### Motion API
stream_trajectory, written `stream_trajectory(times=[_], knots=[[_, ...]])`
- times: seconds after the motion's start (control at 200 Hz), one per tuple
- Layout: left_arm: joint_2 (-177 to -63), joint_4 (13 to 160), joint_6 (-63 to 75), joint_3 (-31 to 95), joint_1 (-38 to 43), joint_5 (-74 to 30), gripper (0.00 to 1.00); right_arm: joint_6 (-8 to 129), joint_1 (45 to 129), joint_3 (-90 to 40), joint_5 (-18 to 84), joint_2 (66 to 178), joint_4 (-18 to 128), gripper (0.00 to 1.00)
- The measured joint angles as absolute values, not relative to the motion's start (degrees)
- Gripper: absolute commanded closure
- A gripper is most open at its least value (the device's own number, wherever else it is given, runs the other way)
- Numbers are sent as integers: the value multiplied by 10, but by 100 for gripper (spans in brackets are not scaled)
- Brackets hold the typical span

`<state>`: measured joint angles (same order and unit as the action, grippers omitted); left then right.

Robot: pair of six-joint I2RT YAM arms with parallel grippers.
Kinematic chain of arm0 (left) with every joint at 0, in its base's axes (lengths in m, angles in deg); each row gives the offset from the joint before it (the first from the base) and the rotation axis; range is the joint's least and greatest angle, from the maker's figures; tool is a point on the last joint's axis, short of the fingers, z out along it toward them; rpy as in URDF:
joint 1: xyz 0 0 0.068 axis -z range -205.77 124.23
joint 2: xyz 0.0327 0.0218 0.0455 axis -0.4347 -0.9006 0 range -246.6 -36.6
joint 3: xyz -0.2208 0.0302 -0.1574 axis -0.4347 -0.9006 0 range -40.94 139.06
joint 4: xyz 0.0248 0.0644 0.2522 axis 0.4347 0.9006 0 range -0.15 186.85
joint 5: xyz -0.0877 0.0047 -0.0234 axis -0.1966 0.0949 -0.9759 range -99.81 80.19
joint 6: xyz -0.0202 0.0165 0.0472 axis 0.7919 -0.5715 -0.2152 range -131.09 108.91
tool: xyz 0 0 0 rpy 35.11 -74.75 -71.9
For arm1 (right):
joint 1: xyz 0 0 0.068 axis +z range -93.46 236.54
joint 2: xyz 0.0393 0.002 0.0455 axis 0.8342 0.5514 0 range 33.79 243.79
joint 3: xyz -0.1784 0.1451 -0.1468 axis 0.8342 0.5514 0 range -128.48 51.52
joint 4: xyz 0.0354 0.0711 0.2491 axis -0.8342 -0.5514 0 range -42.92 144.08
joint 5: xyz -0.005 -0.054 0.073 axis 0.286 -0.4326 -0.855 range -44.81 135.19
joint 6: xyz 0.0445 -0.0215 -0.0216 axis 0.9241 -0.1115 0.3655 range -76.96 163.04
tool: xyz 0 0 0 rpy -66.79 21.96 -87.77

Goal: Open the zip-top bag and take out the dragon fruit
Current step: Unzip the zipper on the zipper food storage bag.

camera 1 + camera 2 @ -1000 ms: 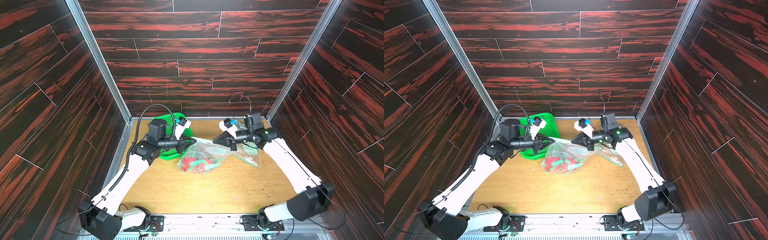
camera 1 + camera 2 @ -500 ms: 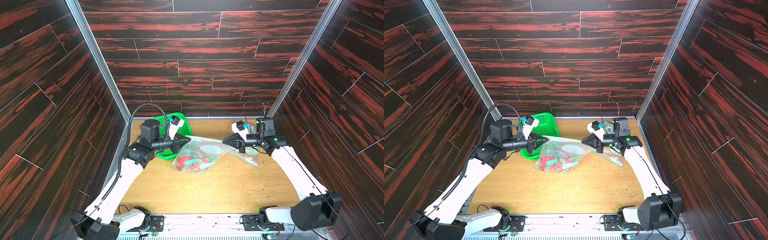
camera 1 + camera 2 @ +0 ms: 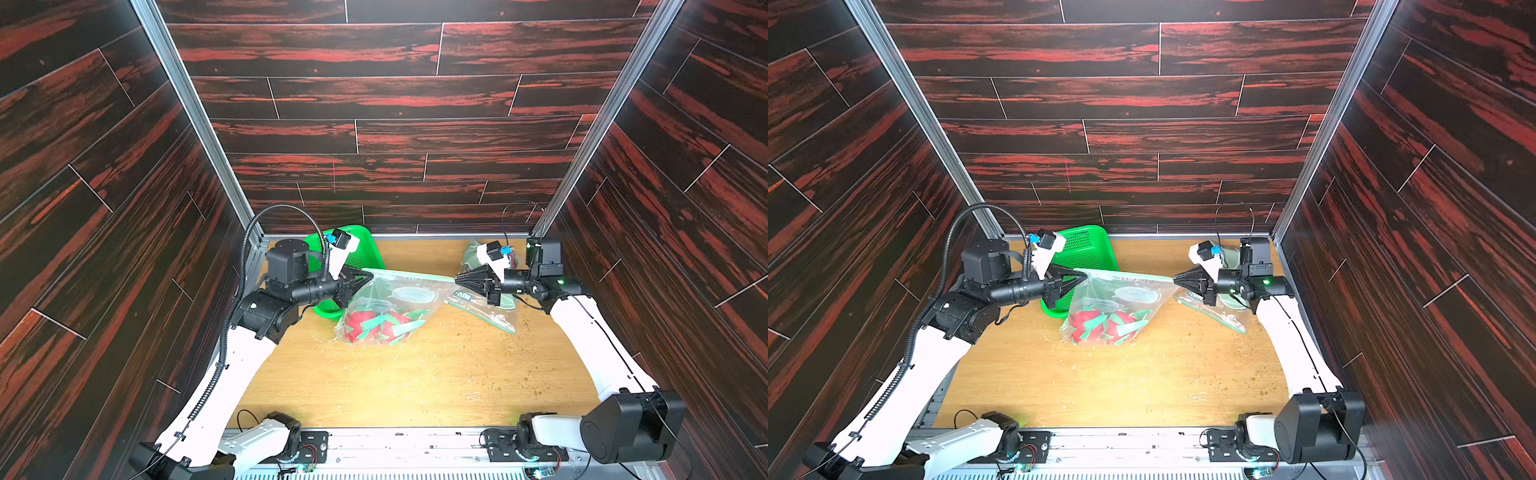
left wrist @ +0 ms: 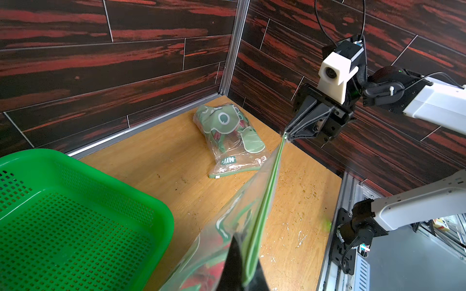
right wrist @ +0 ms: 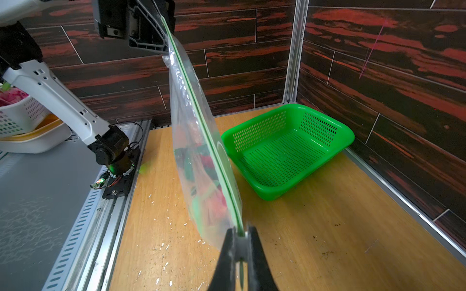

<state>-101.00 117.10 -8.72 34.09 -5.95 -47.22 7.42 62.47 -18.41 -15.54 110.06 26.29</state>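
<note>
While the left pincer (image 3: 368, 277) and right pincer (image 3: 457, 280) each clamp a top corner of the bag (image 3: 401, 293), the dragon fruit (image 3: 376, 326) sits inside, basket (image 3: 370, 254) at the bag's ten o'clock.

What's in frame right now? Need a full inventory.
zip-top bag: one, clear with green zip strip, stretched between both grippers, mid-table
dragon fruit: count unclear, red with green scales, inside that bag
second bag: one, clear with green print, lying back right
green basket: one, green, empty, back left
white basket: one, white, off the table, holding something pink
crumbs: many, pale, scattered on the table
table: one, light wood
left gripper: black, shut on one bag end
right gripper: black, shut on the opposite end
</note>
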Motion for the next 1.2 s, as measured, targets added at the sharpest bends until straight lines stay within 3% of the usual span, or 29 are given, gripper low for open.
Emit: stream_trajectory(times=[0.396,0.566,1.137,1.203], knots=[[-1010,1162,-65,341,-58,-499,100,83,615,-194,-159,1099,259,100],[-1010,1133,-56,339,-15,-500,100,109,594,-225,-137,1091,261,100],[-1063,888,66,183,41,-484,100,216,574,-271,-62,1112,307,100],[-1066,882,72,175,41,-484,91,222,574,-257,-65,1112,319,100]])
